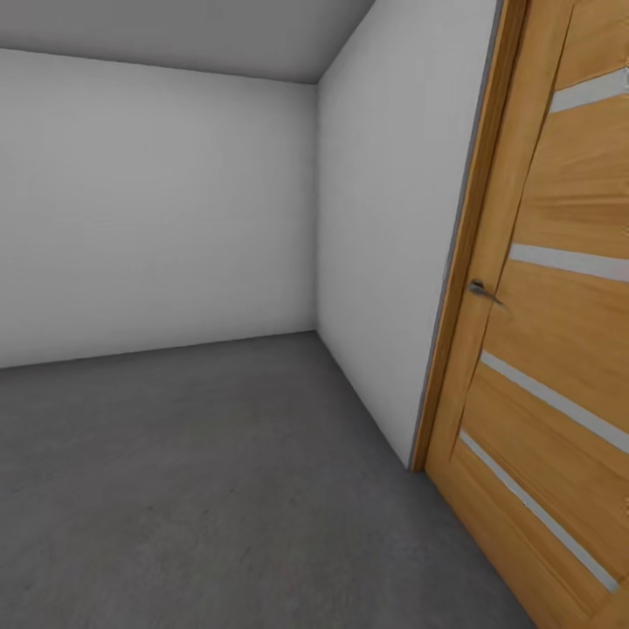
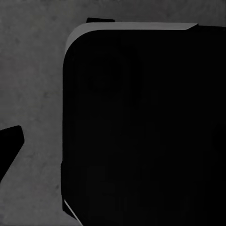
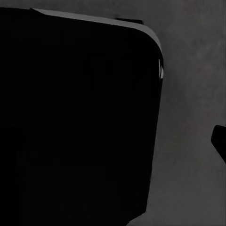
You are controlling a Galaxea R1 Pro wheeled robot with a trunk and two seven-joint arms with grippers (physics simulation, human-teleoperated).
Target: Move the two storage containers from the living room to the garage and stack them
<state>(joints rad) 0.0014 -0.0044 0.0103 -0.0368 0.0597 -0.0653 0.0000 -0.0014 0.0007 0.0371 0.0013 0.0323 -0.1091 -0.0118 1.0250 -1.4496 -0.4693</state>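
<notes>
1. Head view: a bare room, the garage. Two plain white walls (image 1: 157, 210) meet at a corner near the centre; a grey ceiling (image 1: 175, 31) runs across the top.
2. The floor (image 1: 218, 489) is dark grey, mottled concrete. It fills the lower half of the head view.
3. At the right edge stands an orange-wood door (image 1: 559, 349) with pale horizontal stripes. It appears tilted in this view. A small metal handle (image 1: 480, 290) sits on its left edge, roughly at mid height.
4. The door's edge meets the end of the right-hand white wall, down to floor level.
5. Left wrist view: a large black rounded block (image 2: 141, 127), apparently part of the robot's own body, with a thin pale rim along one edge. Grey concrete lies beside it. A small dark tip (image 2: 10, 146) enters from one side; cannot tell what it is.
6. Right wrist view: a similar black rounded block (image 3: 80, 117) with a pale rim, grey concrete beside it. A small dark piece (image 3: 220, 141) shows at the frame edge; unidentifiable.
7. Claw state, left: cannot tell whether released or clenched. Claw state, right: cannot tell.
8. Storage containers: nothing orange-red is visible on the concrete within these views, so their position cannot be recorded.
</notes>
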